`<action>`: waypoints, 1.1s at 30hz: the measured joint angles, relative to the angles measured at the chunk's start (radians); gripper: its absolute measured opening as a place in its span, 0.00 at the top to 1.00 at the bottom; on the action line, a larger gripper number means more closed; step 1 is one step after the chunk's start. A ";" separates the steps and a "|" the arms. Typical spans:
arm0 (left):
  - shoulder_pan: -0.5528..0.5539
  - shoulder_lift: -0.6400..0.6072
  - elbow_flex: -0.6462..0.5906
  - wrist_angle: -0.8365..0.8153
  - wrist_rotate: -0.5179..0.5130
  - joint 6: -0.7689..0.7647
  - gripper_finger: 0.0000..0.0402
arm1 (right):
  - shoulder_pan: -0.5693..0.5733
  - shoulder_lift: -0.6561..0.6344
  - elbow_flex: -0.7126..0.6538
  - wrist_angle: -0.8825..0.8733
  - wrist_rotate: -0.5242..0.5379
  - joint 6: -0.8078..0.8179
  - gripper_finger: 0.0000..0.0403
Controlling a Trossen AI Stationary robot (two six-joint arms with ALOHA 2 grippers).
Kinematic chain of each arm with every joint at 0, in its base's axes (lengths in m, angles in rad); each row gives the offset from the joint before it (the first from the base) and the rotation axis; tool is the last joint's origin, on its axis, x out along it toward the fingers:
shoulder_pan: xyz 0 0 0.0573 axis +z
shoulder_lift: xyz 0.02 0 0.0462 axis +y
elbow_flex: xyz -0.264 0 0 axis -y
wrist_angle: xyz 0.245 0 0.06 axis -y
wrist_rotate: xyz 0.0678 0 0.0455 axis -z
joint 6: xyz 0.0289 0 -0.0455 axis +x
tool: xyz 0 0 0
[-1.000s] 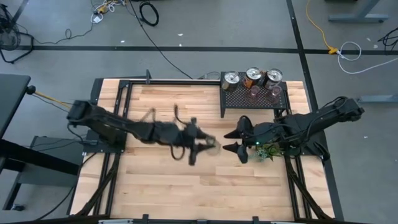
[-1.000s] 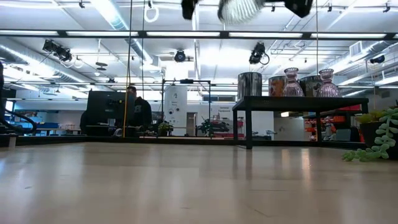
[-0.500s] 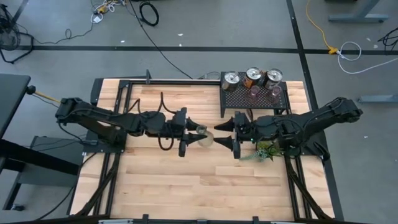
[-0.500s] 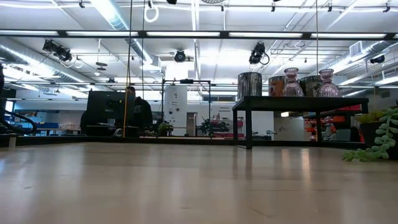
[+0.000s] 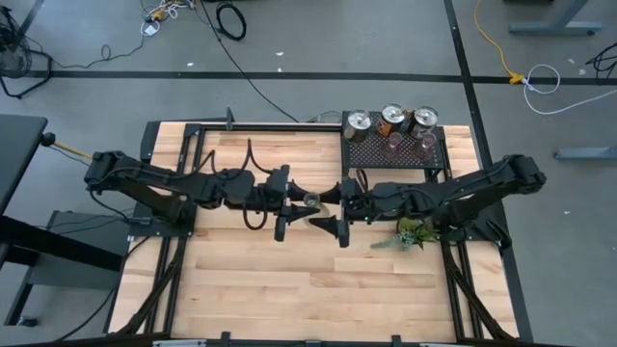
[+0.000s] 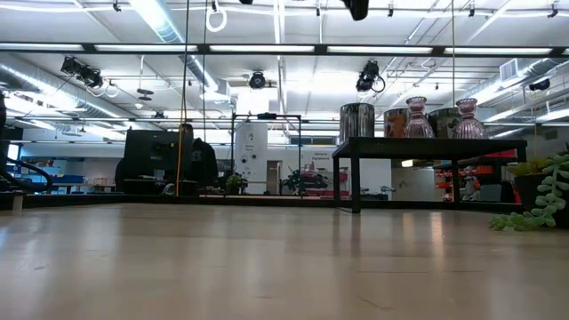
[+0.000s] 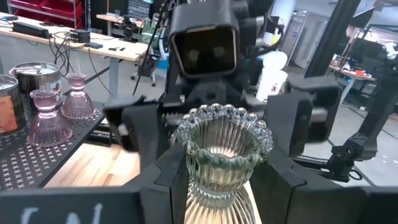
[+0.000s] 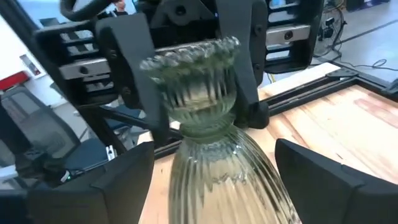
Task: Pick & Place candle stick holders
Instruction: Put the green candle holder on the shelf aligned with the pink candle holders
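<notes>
Left gripper [image 5: 295, 204] fingers closed on the neck of the ribbed green glass holder [image 7: 222, 152], held above mid-desk [image 5: 251, 280]. Right gripper [image 5: 337, 204] faces it, fingers spread wide on either side of the holder's base, not touching. Both arms reach level toward the centre. Two other holders [image 5: 393, 130] and three cans stand on the black mesh rack [image 5: 371, 156] at the far right.

Ribbed olive-green holder [image 7: 221, 155], blk mesh rack [image 5: 393, 152]
</notes>
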 joint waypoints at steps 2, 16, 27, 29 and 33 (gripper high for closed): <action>0.002 0.000 0.000 0.002 0.005 -0.004 0.66 | -0.010 0.011 0.000 0.010 0.004 0.002 0.18; 0.053 -0.007 0.000 -0.004 0.044 -0.064 0.66 | -0.067 0.022 0.000 0.033 -0.011 0.012 0.39; 0.109 -0.059 0.001 -0.018 -0.003 -0.066 0.36 | -0.146 -0.080 0.000 -0.133 0.060 0.010 0.46; 0.112 -0.097 0.002 -0.045 -0.029 -0.066 0.34 | -0.160 -0.123 -0.001 -0.209 0.111 -0.004 0.53; 0.114 -0.153 0.003 -0.096 -0.079 -0.066 0.36 | -0.175 -0.211 -0.001 -0.351 0.258 -0.022 0.71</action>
